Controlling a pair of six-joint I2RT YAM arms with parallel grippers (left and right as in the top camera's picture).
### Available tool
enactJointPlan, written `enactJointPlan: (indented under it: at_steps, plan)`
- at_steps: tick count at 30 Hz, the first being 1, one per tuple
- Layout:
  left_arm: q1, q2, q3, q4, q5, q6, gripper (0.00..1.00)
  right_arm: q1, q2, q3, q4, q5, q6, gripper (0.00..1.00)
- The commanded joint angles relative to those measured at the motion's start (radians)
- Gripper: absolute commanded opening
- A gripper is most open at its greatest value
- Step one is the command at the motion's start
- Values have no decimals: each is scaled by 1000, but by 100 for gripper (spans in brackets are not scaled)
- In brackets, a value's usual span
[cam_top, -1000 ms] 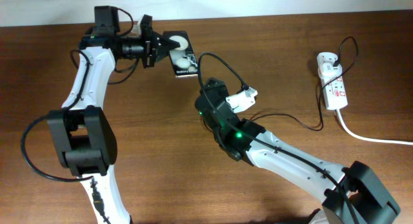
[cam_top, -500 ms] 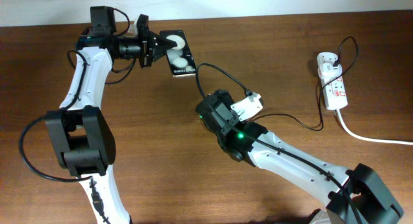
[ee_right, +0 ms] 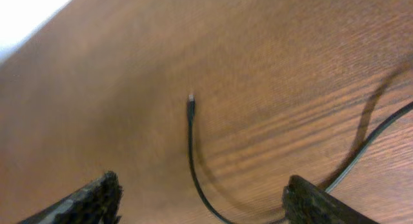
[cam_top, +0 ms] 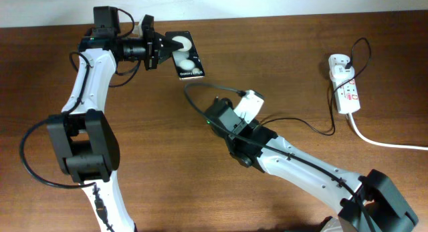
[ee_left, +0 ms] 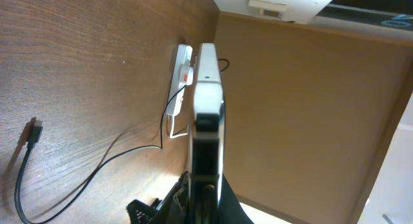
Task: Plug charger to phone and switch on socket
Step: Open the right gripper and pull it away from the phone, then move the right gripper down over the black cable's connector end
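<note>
My left gripper (cam_top: 159, 50) is shut on the left end of the phone (cam_top: 186, 55), a black slab with two white spots, and holds it at the table's back left. The left wrist view shows the phone (ee_left: 206, 88) edge-on in my jaws (ee_left: 205, 185). The charger (cam_top: 200, 85), a thin black cable, loops on the table beside my right gripper (cam_top: 214, 113) and runs right to the socket (cam_top: 344, 85). In the right wrist view my jaws (ee_right: 206, 204) are open and empty. The charger's tip (ee_right: 190, 100) lies on the wood ahead of them. The tip (ee_left: 33, 130) and socket (ee_left: 182, 66) also show in the left wrist view.
The socket's thick white cord (cam_top: 388, 142) runs off the right edge. The table's back edge and the pale wall lie just behind the phone. The left arm's base (cam_top: 83, 148) stands at the front left.
My right arm's cable loop, which rose close to the phone, has swung down and left. My right wrist has turned and drawn back. The left gripper held the phone almost still.
</note>
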Motion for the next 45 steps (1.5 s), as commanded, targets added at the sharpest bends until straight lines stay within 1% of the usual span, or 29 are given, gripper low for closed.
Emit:
enactJointPlan:
  at_steps: [1,2,5,9,13,18,21,23,25,27,28,31,35,38,42,45]
  plan:
    - [6,-2,6,1,48,20,0,7,-29,3,-34,-117,-273,96]
    - [6,-2,6,1,48,20,0,7,-32,3,-49,-126,-303,100]
    - [6,-2,6,2,47,20,0,7,-51,3,-108,-129,-345,99]
    - [6,-2,6,2,43,20,0,7,-71,3,-172,-208,-465,99]
    - [6,-2,6,2,32,20,0,7,-71,3,-186,-276,-514,86]
    - [24,-2,6,3,6,20,0,7,-71,40,-246,-288,-518,76]
    - [60,-2,6,2,8,34,0,-8,-71,96,-292,-356,-583,65]
    - [79,-2,6,0,34,89,0,-39,-71,133,-332,-401,-587,59]
    - [95,-2,6,-18,78,142,0,-72,-71,154,-354,-444,-587,56]
    - [116,-2,6,-56,124,203,0,-119,-71,166,-362,-522,-588,47]
    - [124,-2,6,-75,143,229,0,-136,-71,167,-361,-553,-587,44]
    - [151,-2,6,-142,193,300,0,-191,-71,176,-361,-640,-588,39]
    - [176,-2,6,-261,195,365,0,-203,-68,237,-372,-666,-611,39]
    - [177,-2,6,-346,195,441,0,-204,-34,322,-431,-665,-614,39]
    - [177,-2,6,-502,194,618,0,-204,79,503,-559,-651,-637,39]
    - [183,-2,6,-558,191,675,0,-204,170,609,-617,-647,-640,39]
